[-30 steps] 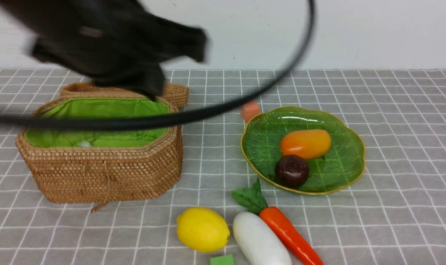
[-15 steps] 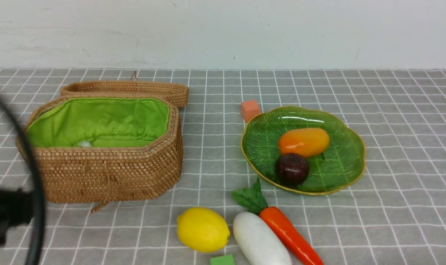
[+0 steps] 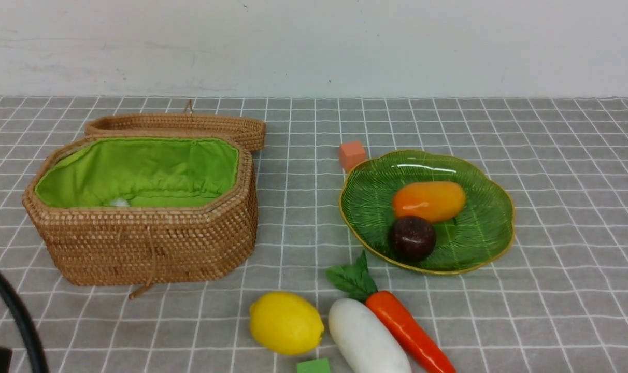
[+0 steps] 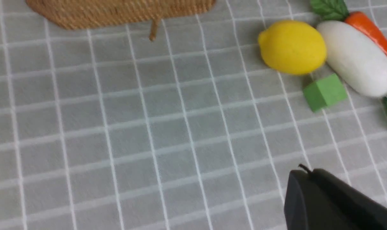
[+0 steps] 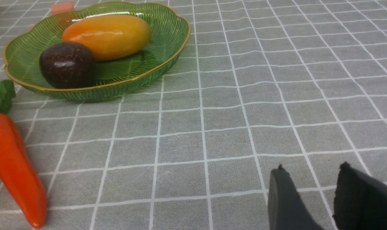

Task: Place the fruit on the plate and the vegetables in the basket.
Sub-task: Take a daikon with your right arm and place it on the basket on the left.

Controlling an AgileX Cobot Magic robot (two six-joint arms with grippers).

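Lemon sits on the table up front, snug beside the radish and carrot. Mango and maroon ball are on the plate. The basket is open, though I can't really tell what's inside.

Left wrist view: left gripper is clenched and empty. I'd spread it first, then move forward and down to the lemon, avoiding the green cube.

Right wrist view: right gripper is parted, holding nothing, well apart from the carrot.
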